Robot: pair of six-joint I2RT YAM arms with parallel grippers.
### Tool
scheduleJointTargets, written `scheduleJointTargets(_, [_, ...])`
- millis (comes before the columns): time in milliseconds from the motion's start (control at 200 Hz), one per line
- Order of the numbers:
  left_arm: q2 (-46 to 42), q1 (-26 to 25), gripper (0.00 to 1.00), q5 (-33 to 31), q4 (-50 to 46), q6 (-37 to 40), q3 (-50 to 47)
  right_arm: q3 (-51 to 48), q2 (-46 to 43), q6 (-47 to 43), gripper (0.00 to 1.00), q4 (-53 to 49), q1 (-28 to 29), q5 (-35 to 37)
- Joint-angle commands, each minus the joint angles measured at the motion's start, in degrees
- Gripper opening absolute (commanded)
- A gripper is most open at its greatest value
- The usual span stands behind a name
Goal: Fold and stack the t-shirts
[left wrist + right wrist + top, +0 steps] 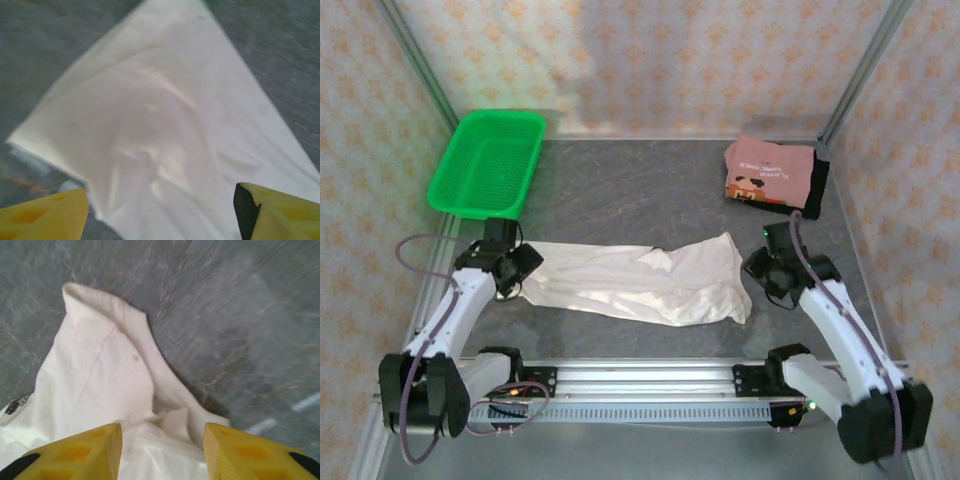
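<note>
From above, the cream-white t-shirt (640, 285) lay stretched in a long, rumpled band across the near part of the grey tabletop (620, 195), a small dark mark on its upper edge. The left arm (460, 300) reached to the shirt's left end and the right arm (840, 320) to its right end, only the left one's dark head covering the cloth's edge. A green mesh basket (485, 165) stood at the far left, close behind the shirt's left end. At the far right a folded pink t-shirt (765, 172) lay on a black t-shirt (817, 185), of which only strips at the right side and along the front edge showed. Patterned walls closed in the tabletop.

The left wrist camera looked straight down on a smooth, wedge-shaped spread of the cream cloth, creased softly in the middle, with grey tabletop on both sides. The left fingers (45, 217), yellow and cut off by the bottom edge, stood wide apart above the cloth and clamped nothing. The picture was blurred, so the fabric's fine folds were hard to read.

The right wrist camera showed what the top view did not: a raised, folded corner of the cream shirt with a seam running down it, and a dark patch at the left edge, too cropped to identify. The right fingers (90, 450) were also apart, with bunched cloth lying between them; whether they touched it I could not tell.
</note>
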Motion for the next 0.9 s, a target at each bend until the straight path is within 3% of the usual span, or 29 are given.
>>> scheduleJointTargets(0, [8.61,-0.31,0.73,7.96,2.83,6.54,4.57,0.23,6.41,-0.02,0.44,11.23,0.68,-5.31])
scheduleJointTargets(140, [19.89,-1.19,0.57,8.14,3.01,10.51,8.75,1.63,17.09,-1.27,0.37,19.99,0.84,-6.69])
scheduleJointTargets(270, [27.35,-1.23,0.5,6.19,3.09,9.73,9.38,2.24,26.19,1.59,0.32,24.01,1.02,-5.68])
scheduleJointTargets(480, [33.57,-1.28,0.48,1.33,3.29,7.94,10.74,6.48,37.38,3.61,0.28,24.77,0.57,0.29])
scheduleJointTargets(600, [36.02,-1.23,0.47,-0.1,3.41,7.25,12.87,10.34,42.18,4.6,0.27,22.92,-2.65,4.71])
scheduleJointTargets(896, [38.08,-1.24,0.47,-1.37,3.39,7.39,18.8,26.19,52.54,-0.56,0.3,23.28,-8.3,4.41])
